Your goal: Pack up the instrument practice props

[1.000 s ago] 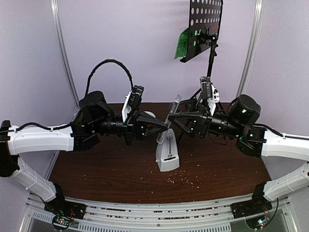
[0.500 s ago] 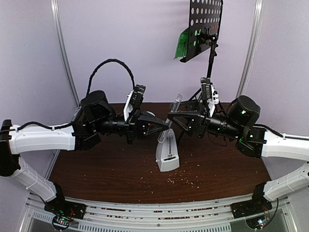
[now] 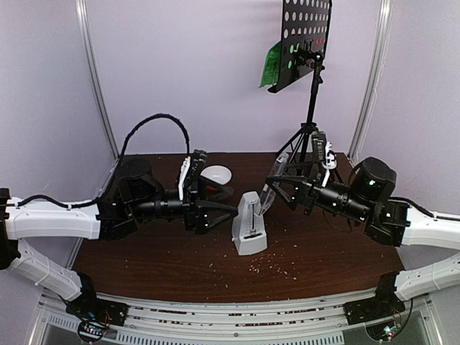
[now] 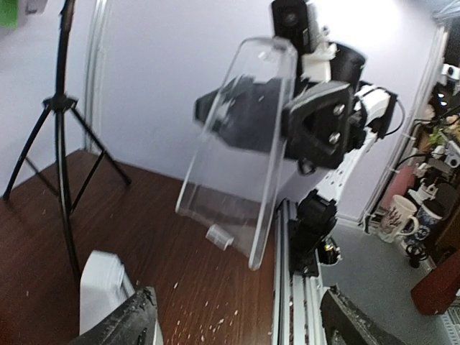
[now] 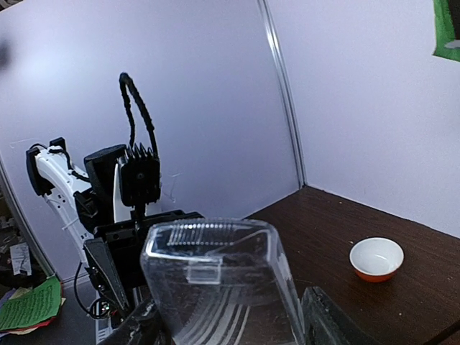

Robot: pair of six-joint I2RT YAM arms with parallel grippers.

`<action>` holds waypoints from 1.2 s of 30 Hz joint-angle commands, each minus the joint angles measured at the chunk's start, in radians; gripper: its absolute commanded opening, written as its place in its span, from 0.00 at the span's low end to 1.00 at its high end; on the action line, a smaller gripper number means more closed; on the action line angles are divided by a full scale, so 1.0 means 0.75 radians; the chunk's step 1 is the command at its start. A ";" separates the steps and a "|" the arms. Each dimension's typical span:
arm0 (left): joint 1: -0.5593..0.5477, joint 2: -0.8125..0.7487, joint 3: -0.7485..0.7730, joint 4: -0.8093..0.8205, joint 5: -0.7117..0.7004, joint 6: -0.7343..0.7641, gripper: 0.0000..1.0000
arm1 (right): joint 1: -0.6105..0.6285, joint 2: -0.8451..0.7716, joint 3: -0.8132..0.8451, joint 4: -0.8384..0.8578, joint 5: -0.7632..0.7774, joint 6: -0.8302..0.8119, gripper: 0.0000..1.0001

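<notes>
Handover is done, as far as I can see. A second ago the left pincer was clamped on the clear cover above the metronome, with the right pincer standing wide around it. Now the roles are swapped. The right one is clenched on the cover's side edges. The left one has let go, with its jaws spread wide and nothing between them, and has backed off to the left and dropped lower. The cover hangs tilted in the air, just right of the metronome's top and clear of the bench; earlier it was higher and more directly overhead. The metronome hasn't moved and stands upright mid-bench. My read is that the right arm now has sole control of the cover, so the next step is probably seating it back onto the metronome's front, with the freed left arm available to steady the body. The risk is that the grip sits on a slick clear wedge and could slip or twist as it goes on. The music stand is upright at the back right, with a green page on its desk, so most of the packing is ahead. The bowl sits behind the left arm and isn't part of the job.
</notes>
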 commanded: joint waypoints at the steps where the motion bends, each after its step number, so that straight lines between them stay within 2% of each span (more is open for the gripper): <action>1: -0.005 0.010 -0.168 -0.066 -0.248 -0.042 0.82 | 0.006 -0.115 -0.116 -0.110 0.251 -0.027 0.53; 5: -0.004 0.146 -0.231 0.019 -0.259 -0.127 0.79 | 0.006 -0.168 -0.226 -0.103 0.372 0.003 0.53; 10: -0.004 0.315 -0.190 0.074 -0.270 -0.151 0.79 | 0.007 -0.171 -0.303 -0.024 0.495 0.054 0.53; 19: -0.004 0.519 -0.128 0.126 -0.311 -0.196 0.78 | 0.006 -0.120 -0.353 0.095 0.551 0.123 0.53; 24: -0.006 0.594 -0.116 0.234 -0.293 -0.246 0.77 | 0.006 -0.111 -0.363 0.132 0.550 0.136 0.53; 36: -0.059 0.739 0.039 0.230 -0.199 -0.175 0.77 | 0.006 -0.125 -0.399 0.175 0.577 0.142 0.53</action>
